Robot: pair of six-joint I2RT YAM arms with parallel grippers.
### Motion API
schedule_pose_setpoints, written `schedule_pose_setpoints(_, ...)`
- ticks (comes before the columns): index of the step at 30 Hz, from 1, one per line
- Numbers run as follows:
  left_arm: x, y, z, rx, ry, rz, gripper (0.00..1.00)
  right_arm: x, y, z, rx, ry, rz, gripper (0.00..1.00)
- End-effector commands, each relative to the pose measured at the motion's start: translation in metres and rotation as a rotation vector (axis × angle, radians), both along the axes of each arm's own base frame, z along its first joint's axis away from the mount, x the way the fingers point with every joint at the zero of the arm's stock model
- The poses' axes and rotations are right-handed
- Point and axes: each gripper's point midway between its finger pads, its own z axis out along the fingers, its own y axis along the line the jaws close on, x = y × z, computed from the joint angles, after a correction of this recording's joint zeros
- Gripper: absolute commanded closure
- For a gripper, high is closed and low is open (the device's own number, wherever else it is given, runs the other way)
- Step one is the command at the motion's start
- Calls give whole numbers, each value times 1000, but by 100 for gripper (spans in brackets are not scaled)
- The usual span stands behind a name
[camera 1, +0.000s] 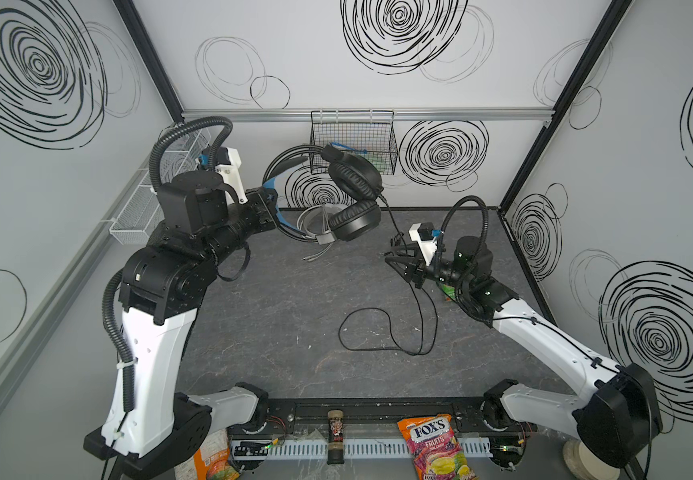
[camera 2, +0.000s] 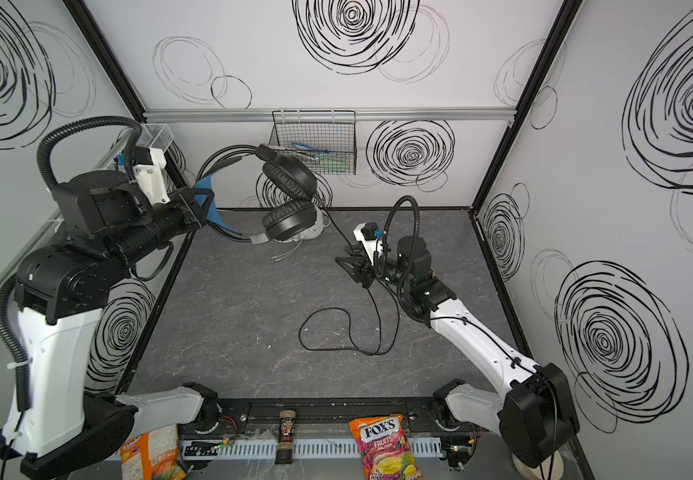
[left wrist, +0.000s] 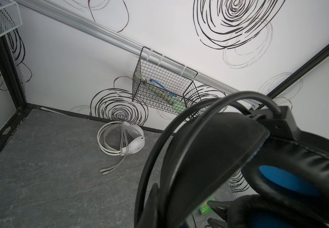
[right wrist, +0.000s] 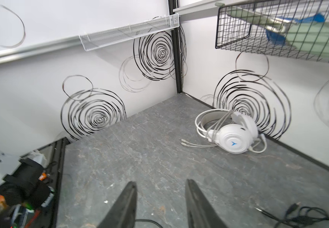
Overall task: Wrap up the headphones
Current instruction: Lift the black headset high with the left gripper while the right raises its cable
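My left gripper [camera 1: 271, 208] is shut on the blue-lined headband [camera 2: 207, 195] of the black headphones [camera 1: 355, 183] and holds them up in the air near the back wall. Their black cable [camera 1: 390, 328] hangs down past my right gripper [camera 1: 391, 258] and loops on the table. In the right wrist view the right gripper [right wrist: 160, 182] has its jaws apart, with the black cable [right wrist: 149, 222] crossing low between them. The white headphones [right wrist: 232, 138] lie by the back wall with their white cable coiled around the band; in both top views the black headphones partly hide them [camera 2: 310, 232].
A black wire basket [camera 1: 353, 141] hangs on the back wall above the headphones. A white mesh tray [camera 1: 145, 203] is fixed to the left wall. A green packet [camera 1: 446, 289] lies under the right arm. A candy bag [camera 1: 436, 444] and a small bottle [camera 1: 335, 436] sit at the front edge.
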Motion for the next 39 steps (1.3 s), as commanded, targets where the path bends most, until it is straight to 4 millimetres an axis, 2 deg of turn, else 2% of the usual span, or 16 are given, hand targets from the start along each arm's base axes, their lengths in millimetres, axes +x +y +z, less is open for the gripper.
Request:
schedule_pose_setpoints(1, -6, 11, 37, -70, -123, 32, 100, 0, -9, 5, -8, -33, -38, 65)
schedule_pose_setpoints(6, -4, 16, 43, -91, -145, 35, 100, -4, -14, 2, -9, -31, -45, 66)
schedule_pose_setpoints(15, -7, 10, 44, -109, -155, -3, 100, -4, -9, -23, -6, 23, -21, 66)
schedule_pose_setpoints(28, -6, 0, 45, -165, -162, -46, 100, -5, 1, -49, -15, 87, 8, 47)
schedule_pose_setpoints(35, -8, 1, 49, -171, -173, -43, 100, -6, 1, -60, -25, 112, 1, 49)
schedule_pose_setpoints(39, -8, 3, 54, -181, -182, -35, 100, -7, -2, -73, -47, 136, -12, 52)
